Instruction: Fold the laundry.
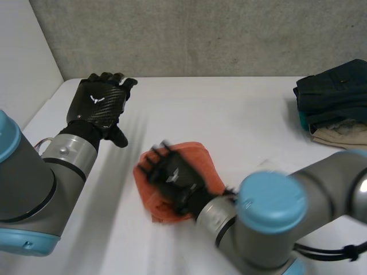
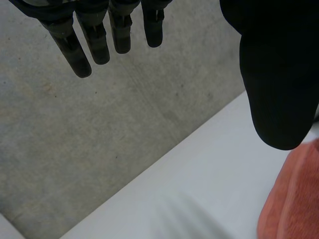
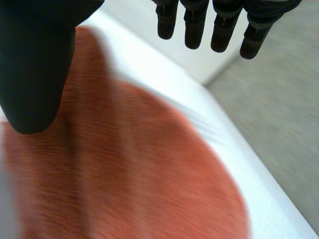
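The robot's right hand (image 1: 172,177) is spread palm down over the middle of an orange cloth (image 1: 205,163). Its fingers (image 3: 195,30) are straight, the thumb stands apart, and it grips nothing (whether the palm actually presses the fabric cannot be told). The cloth is a small, thick, rounded bundle near the front centre of the white table (image 1: 241,114), apparently folded over itself. The left hand (image 1: 98,103) hovers well apart, toward the table's far left, its fingers likewise straight and empty. At the far right edge sits a stack of folded clothes (image 1: 335,97), dark on top and beige beneath. Judging from this, the step in hand is flattening or finishing the orange piece. The next move likely calls for closing on the bundle without letting it unfold, then carrying it toward the stack.
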`<control>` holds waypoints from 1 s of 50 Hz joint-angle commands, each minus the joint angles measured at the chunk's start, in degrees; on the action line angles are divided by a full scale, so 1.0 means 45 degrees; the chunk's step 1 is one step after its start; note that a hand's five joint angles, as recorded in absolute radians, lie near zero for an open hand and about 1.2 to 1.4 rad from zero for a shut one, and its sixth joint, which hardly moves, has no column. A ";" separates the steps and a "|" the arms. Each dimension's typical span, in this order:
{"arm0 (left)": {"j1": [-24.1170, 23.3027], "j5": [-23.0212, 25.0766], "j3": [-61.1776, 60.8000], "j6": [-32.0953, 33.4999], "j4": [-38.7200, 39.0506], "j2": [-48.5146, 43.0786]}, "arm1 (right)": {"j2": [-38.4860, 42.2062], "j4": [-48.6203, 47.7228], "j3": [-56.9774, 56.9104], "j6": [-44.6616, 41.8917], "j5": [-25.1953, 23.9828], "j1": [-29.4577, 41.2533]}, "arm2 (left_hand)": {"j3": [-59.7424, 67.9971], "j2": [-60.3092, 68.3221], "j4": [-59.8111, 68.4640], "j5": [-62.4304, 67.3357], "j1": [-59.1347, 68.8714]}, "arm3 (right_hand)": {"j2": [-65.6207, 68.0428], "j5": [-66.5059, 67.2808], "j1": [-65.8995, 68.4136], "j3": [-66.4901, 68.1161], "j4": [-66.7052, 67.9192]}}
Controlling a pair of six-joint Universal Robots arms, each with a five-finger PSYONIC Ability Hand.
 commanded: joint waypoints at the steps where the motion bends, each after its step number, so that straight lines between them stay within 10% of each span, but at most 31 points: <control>1: -0.0521 0.0060 0.0958 -0.1483 -0.0088 -0.0629 | -0.2330 0.1025 -0.0019 0.4093 0.0403 -0.2533 | -0.0189 -0.0149 -0.0064 -0.0330 0.0084 | -0.0541 -0.0552 -0.0633 -0.0443 -0.0489; 14: -0.2670 -0.1598 0.2327 -0.1816 -0.2587 -0.4145 | 0.1611 0.7002 -0.4566 0.4662 -0.0297 -0.3121 | -0.0226 -0.0186 -0.0101 -0.0367 0.0047 | -0.0541 -0.0552 -0.0633 -0.0443 -0.0489; 30: -0.2358 -0.1815 0.1390 -0.0841 -0.3115 -0.4556 | 0.3237 0.7396 -0.5508 0.2771 0.0303 -0.3043 | -0.0151 -0.0111 -0.0026 -0.0292 0.0122 | 0.1644 0.1633 0.1552 0.1742 0.1696; 50: -0.0795 0.5522 0.4433 0.0763 -0.4302 -0.1373 | -0.1139 0.0056 0.1969 0.0913 0.1692 -0.1344 | -0.0498 -0.0458 -0.0373 -0.0639 -0.0225 | 0.1309 0.1297 0.1217 0.1407 0.1361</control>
